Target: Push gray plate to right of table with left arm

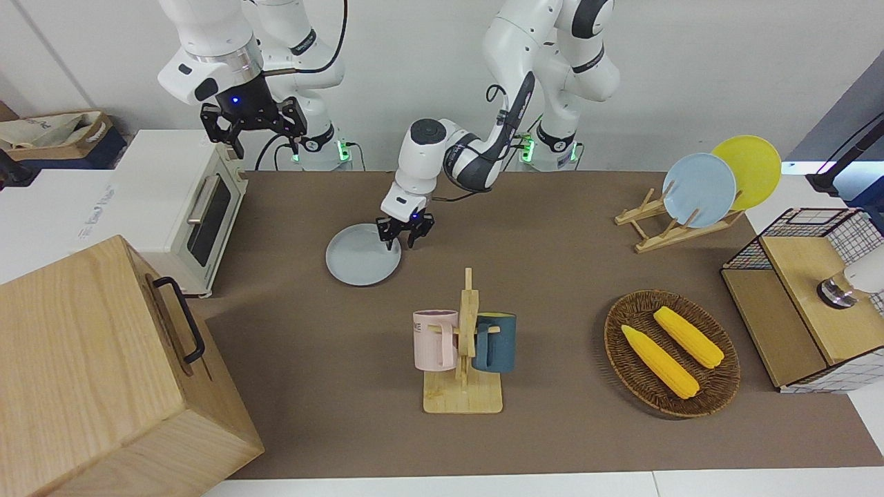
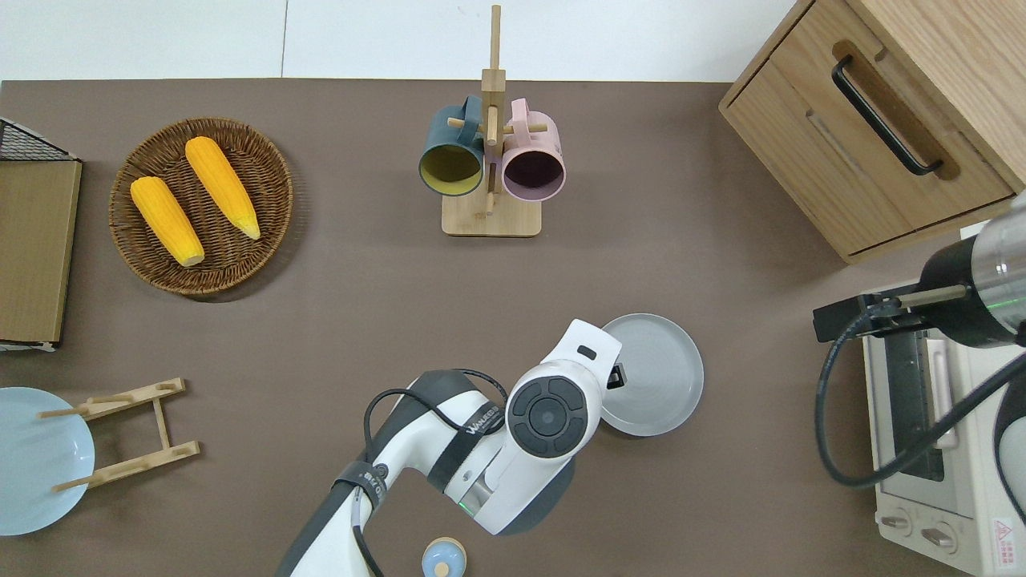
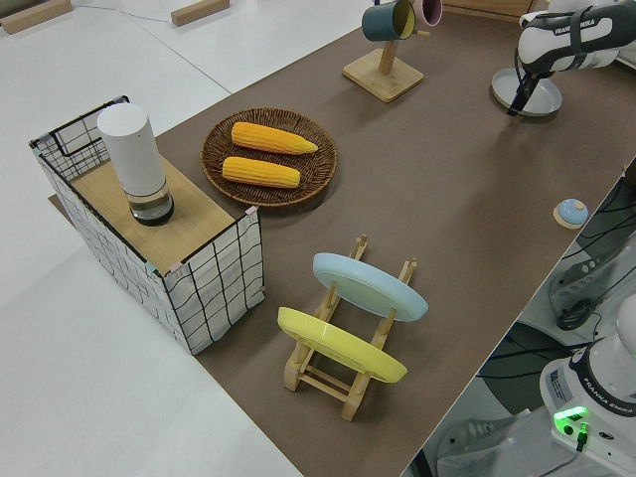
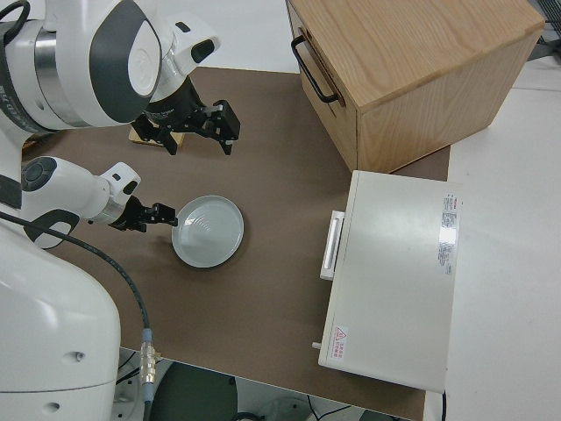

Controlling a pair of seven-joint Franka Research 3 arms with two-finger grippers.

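left gripper, jaws spread, meets the gray plate on the brown-matted table; right arm parked.

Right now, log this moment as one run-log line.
left hand: down at gray plate rim, open | plate: flat on table, between toaster oven and mug rack | right arm: parked

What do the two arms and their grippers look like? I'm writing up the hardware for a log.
Both arms have glossy white rounded shells with dark gray joint bands, some lettered in white, and black cables along them. The left gripper and right gripper are black and two-fingered, each with a small blue light. The right wrist has a silver metal ring. Green lights glow at the bases.
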